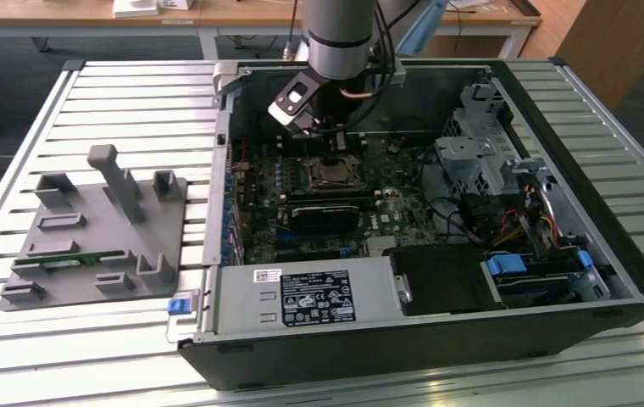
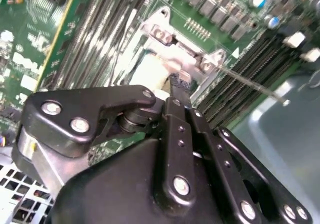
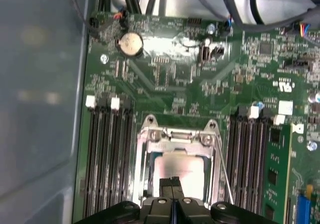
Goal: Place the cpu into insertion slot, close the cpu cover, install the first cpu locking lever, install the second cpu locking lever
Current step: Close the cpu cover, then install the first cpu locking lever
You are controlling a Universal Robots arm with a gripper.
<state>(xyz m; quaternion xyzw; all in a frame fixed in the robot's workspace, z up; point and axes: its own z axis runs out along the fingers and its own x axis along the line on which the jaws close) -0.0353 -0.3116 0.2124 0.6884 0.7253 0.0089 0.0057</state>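
Gripper (image 3: 171, 184) is hanging over the slot (image 1: 331, 174), just above centre in the exterior view, inside the open case (image 1: 413, 360). Fingers (image 2: 178, 92) are pressed together with nothing pinched between them. The tips are sitting at the edge of the cover (image 3: 176, 135) farthest from its hinge; I can't tell whether they're touching it.

Cpu (image 3: 182, 171) is lying flat in the slot, pale face up, showing through the cover's cut-out. It's square, so there's no real long axis. Its edges are running parallel to the RAM slots (image 3: 107, 154) flanking the socket.

Cover is lying down over the cpu, hinge end pointing toward the coin cell (image 3: 130, 43).

Lever (image 3: 223, 169) is a thin wire. Its long axis is running along the slot's side, angling slightly away from the frame toward its free end. I can't tell whether it's latched.
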